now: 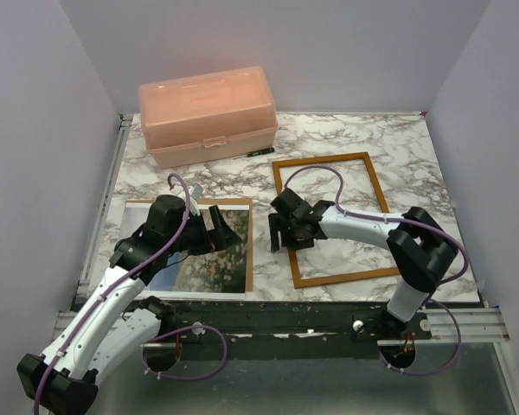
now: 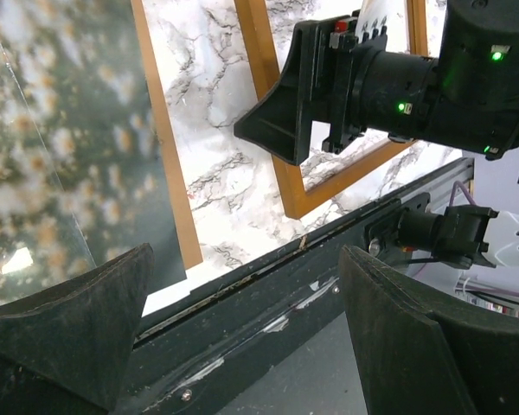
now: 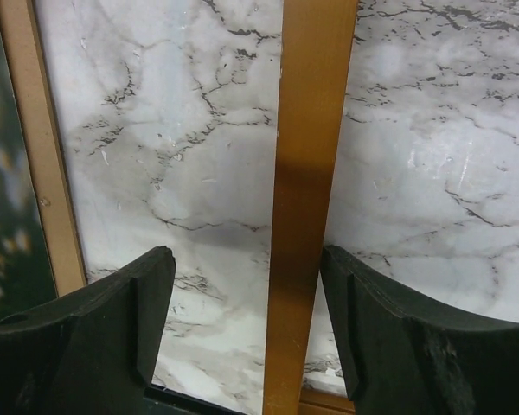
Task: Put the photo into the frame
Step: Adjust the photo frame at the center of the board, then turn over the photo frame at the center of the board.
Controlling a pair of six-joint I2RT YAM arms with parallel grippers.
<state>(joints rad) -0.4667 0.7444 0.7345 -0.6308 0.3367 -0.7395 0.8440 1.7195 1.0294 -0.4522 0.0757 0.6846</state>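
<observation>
While the photo (image 1: pixel 206 270) lies face up on the board (image 1: pixel 250 251) at left, near the frame (image 1: pixel 322 160) but not in it, the task looks barely begun: lift, carry & seat are all left, imo. L gripper (image 1: pixel 218 226) hovers over the photo's rt part, jaws wide, holding nothing. R gripper (image 1: pixel 279 233) hangs over the frame's left rail, a finger either side, no grip. Top view gives the whole layout. Only the rt wrist view shows the gaps btwn fingers & rail.
</observation>
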